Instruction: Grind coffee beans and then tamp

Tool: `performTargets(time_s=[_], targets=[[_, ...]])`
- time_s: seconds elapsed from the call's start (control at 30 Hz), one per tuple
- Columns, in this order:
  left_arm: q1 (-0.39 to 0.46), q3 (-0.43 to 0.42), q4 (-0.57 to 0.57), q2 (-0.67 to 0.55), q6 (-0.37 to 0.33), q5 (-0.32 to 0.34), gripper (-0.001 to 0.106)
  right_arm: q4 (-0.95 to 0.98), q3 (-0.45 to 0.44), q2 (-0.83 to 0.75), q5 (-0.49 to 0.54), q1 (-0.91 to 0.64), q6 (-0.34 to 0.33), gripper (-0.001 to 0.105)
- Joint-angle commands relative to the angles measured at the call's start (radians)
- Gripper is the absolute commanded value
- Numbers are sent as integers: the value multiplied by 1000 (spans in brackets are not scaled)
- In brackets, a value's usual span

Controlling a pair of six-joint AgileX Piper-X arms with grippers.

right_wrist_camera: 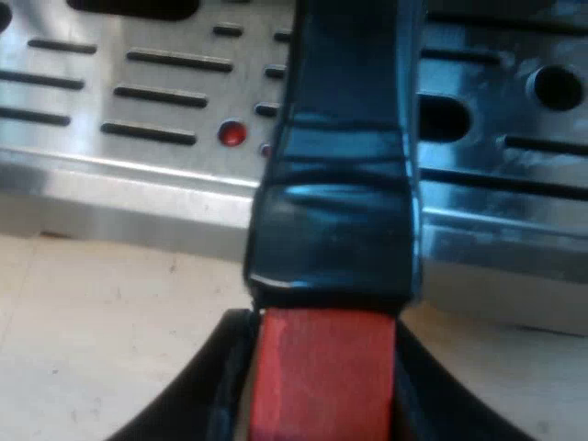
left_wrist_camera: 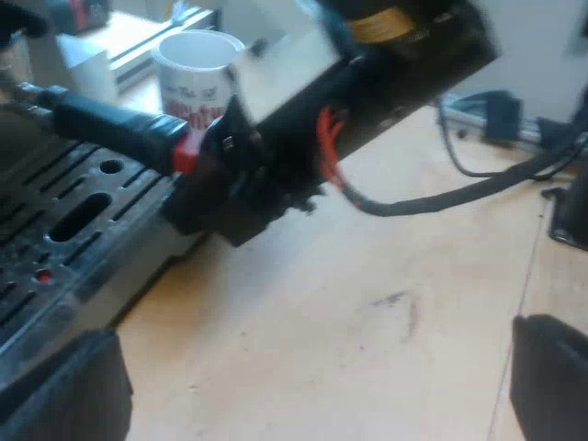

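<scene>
Right wrist view, nearest first: pinches the holder by the red end of its dark handle, using the right gripper, one black finger pressed on either side. Beyond the grip, runs the handle out over the espresso machine's slotted metal drip tray, close to a small red dot in the grille. Cannot tell the state of the holder's metal head: locked into the machine's front or loose.

Left wrist view, nearest first: hangs the left gripper over the wooden table, fingers spread wide, nothing between them. Farther off, finds the right gripper at the handle's red end, just beside the tray's edge. Past that, makes out a white cup with red print.

Judges the step in hand as moving the holder by its handle, with grinding and tamping both seemingly not yet done.

To do it well:
- Hold the pinch square on the red end to stop any twist.
- Move level, to avoid spilling from a tilted basket.
- Steer by the handle's line over the tray, not by the hidden head.
- Go slowly near the machine's front to avoid knocking metal on metal.
- Leave the left gripper well apart until needed for tamping.
</scene>
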Motion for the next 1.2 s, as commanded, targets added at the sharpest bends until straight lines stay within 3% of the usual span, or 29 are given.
performTargets(time_s=[0.03,0.17,0.57,0.63,0.87,0.93,1.1,1.2], targets=[[-5,-9,-27,-5,-1,-19,86,-27,-7,-33,29,41,-45,0],[-5,-9,-50,-5,-1,-38,86,10,-7,-52,37,67,-36,0],[-5,-9,-107,-5,-3,-97,86,150,0,-103,207,180,67,0],[-5,-9,-109,-5,-3,-99,86,193,0,-115,235,208,111,0],[-5,-9,-109,-5,-8,-99,86,268,0,-167,300,286,128,0],[-5,-9,-109,-5,-11,-96,86,331,0,-198,301,310,163,0],[-5,-25,-109,-5,-79,-95,86,435,0,-270,301,357,155,0],[-5,-53,-105,-10,-80,-92,86,454,0,-316,301,391,87,0]])
